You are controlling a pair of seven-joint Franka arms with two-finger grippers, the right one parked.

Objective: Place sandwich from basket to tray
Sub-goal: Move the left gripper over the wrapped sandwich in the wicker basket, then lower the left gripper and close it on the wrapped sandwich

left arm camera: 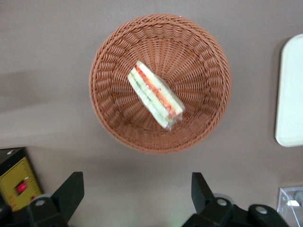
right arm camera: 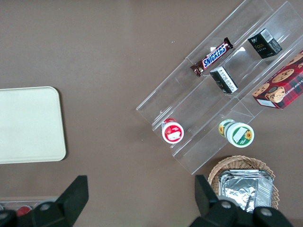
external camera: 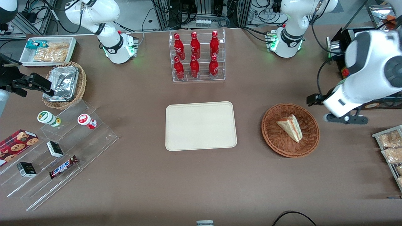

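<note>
On the brown worktop point(external camera: 132, 194), the triangular white-bread sandwich point(left arm camera: 155, 94) lay in the round reddish-brown wicker basket point(left arm camera: 113, 120); the cream rectangular tray point(external camera: 201, 126) was bare. The gripper point(left arm camera: 137, 194) hovered above, jaws wide: nothing yet done.

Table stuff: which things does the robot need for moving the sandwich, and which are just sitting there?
Needed:
- sandwich, lying in the basket
- basket
- tray, bare
- claw, open, above the table beside the basket

Just sitting there:
- red bottles in a clear rack
- Snickers bar
- cookie box
- foil container in a tan basket
</note>
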